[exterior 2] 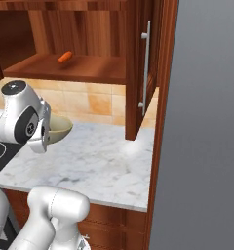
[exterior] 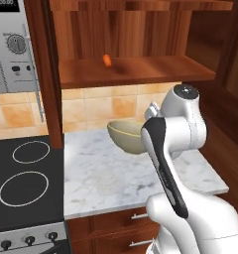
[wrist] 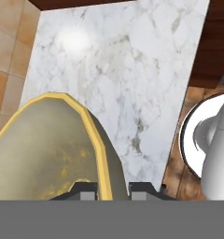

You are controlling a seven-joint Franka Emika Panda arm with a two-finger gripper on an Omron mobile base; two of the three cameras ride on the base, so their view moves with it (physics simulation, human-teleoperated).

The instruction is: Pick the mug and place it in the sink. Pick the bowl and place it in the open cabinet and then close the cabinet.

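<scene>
Bowl (exterior: pixel 127 135): deep, round, olive-tan ceramic with a paler yellowish rim, held off the marble bench (exterior: pixel 111 178) near the tiled back wall, tilted slightly in the left base view. In the hand view, rim wall (wrist: pixel 99 154) pinched between the two dark fingertips of the tool (wrist: pixel 111 189), jaws narrow and clamped on that edge, one finger inside the bowl and one outside. Glazed interior mottled with yellow flecks; outer wall smooth and matte.

Open cabinet (exterior: pixel 136 72) directly above and slightly behind the bowl: reddish-brown wood grain, flat lower shelf carrying a small orange object (exterior: pixel 107 60). Right door (exterior 2: pixel 143 68) swung out, with vertical silver bar handle.

Judged next: lift upward and inward to clear the shelf lip, keeping the bowl level. White-grey veined bench below, polished and hard.
</scene>
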